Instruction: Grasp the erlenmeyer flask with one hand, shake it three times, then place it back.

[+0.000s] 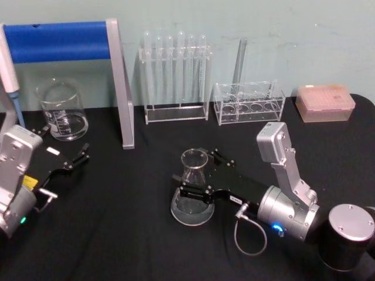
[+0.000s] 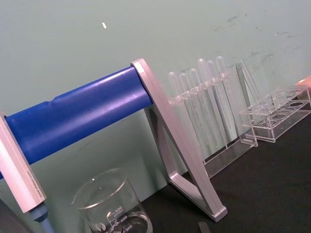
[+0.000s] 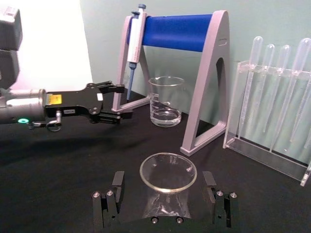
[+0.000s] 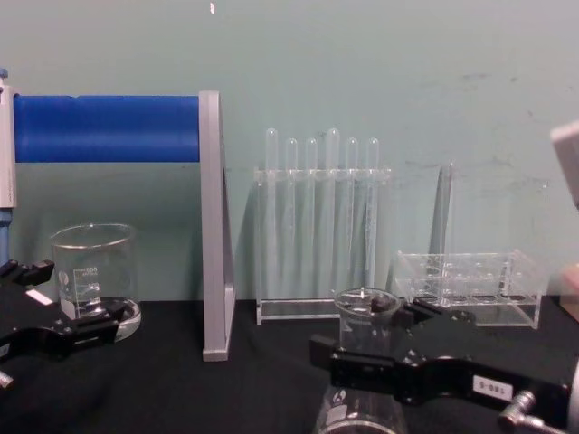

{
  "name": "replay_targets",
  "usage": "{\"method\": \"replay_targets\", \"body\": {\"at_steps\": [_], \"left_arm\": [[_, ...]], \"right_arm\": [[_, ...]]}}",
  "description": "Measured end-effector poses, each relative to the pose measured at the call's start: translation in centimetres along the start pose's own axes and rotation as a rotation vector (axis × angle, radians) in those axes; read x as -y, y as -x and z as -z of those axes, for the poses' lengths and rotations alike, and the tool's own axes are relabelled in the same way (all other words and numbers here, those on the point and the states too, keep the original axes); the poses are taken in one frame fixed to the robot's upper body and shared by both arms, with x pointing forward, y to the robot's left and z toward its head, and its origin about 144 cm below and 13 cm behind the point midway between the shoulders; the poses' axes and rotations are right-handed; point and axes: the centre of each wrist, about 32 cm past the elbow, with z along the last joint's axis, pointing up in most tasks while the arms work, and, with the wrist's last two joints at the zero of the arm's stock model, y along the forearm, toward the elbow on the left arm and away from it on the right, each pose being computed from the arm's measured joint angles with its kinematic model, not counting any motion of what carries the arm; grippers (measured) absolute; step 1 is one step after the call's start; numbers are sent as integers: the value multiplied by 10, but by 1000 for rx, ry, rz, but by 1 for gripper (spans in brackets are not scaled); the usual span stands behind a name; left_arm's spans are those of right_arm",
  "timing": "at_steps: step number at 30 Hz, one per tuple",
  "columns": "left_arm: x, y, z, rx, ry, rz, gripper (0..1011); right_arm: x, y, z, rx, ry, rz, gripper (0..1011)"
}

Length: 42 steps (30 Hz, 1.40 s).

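Observation:
The erlenmeyer flask (image 1: 190, 209) stands upright on the black table near the middle; it is clear glass with a wide base and a flared rim. My right gripper (image 1: 196, 165) reaches in from the right and is open, one black finger on each side of the flask at about shoulder height. In the right wrist view the fingers (image 3: 116, 182) stand clear of the flask's rim (image 3: 168, 172) on both sides. The chest view shows the near finger (image 4: 362, 366) crossing in front of the flask (image 4: 357, 411). My left gripper (image 1: 64, 146) rests open at the far left, next to the beaker.
A glass beaker (image 1: 61, 111) sits at the back left under a blue-barred pipette stand (image 1: 64, 41) holding a pipette (image 3: 136, 43). Behind the flask stand a rack of test tubes (image 1: 174, 76), a second clear rack (image 1: 249, 102) and a pink tip box (image 1: 325, 102).

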Motion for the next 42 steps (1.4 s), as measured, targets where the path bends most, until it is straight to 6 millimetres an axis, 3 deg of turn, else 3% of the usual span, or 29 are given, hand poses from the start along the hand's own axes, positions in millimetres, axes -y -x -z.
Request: {"method": "replay_targets", "body": {"at_steps": [14, 27, 35, 42], "left_arm": [[0, 0, 0, 0, 0, 0, 1001], [0, 0, 0, 0, 0, 0, 1001], [0, 0, 0, 0, 0, 0, 1001], [0, 0, 0, 0, 0, 0, 1001]], "right_arm": [[31, -4, -6, 2, 21, -19, 1000], [74, -13, -10, -14, 66, -17, 1000], [81, -24, -10, 17, 75, 126, 1000], [73, -34, -6, 96, 68, 312, 1000]]}}
